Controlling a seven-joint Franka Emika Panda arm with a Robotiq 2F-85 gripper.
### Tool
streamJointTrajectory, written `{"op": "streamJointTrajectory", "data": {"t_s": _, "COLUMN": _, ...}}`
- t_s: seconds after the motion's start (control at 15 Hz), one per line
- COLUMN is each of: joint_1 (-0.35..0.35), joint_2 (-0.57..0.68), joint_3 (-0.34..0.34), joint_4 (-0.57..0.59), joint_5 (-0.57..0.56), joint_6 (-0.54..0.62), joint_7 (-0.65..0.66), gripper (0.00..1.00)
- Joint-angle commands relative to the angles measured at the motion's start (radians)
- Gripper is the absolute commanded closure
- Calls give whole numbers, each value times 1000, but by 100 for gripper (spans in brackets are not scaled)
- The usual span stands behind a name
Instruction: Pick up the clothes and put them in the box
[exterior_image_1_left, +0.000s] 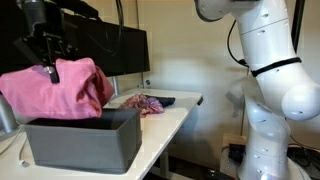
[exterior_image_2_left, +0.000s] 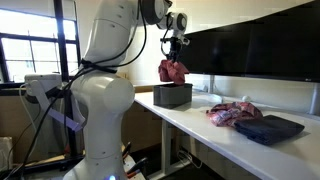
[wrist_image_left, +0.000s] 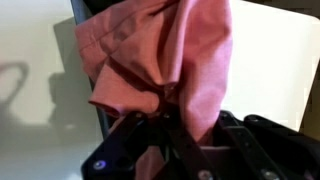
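Observation:
My gripper (exterior_image_1_left: 52, 68) is shut on a pink cloth (exterior_image_1_left: 60, 90) and holds it hanging just above the dark grey box (exterior_image_1_left: 85, 140) at the near end of the white table. In an exterior view the gripper (exterior_image_2_left: 175, 58) holds the cloth (exterior_image_2_left: 172, 72) over the box (exterior_image_2_left: 173, 95). The wrist view shows the pink cloth (wrist_image_left: 170, 60) bunched between the black fingers (wrist_image_left: 185, 135). A second crumpled patterned pink cloth (exterior_image_1_left: 143, 104) lies on the table further along; it also shows in an exterior view (exterior_image_2_left: 232, 113).
A dark flat pad (exterior_image_2_left: 270, 128) lies beside the patterned cloth. Large dark monitors (exterior_image_1_left: 110, 45) stand along the back of the white table (exterior_image_1_left: 170, 120). The robot's white base (exterior_image_2_left: 90, 166) stands at the table's long side.

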Motion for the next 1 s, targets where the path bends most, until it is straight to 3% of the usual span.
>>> {"op": "streamJointTrajectory", "data": {"t_s": 0.0, "joint_1": -4, "joint_2": -86, "joint_3": -4, "joint_4": -105, "joint_5": 20, "joint_6": -5, "joint_7": 69, "gripper": 94}}
{"op": "streamJointTrajectory", "data": {"t_s": 0.53, "joint_1": -17, "joint_2": -184, "joint_3": -2, "joint_4": -280, "joint_5": 27, "joint_6": 2, "joint_7": 135, "gripper": 94}}
{"op": "streamJointTrajectory", "data": {"t_s": 0.93, "joint_1": -20, "joint_2": -184, "joint_3": 3, "joint_4": -353, "joint_5": 38, "joint_6": 13, "joint_7": 129, "gripper": 94}}
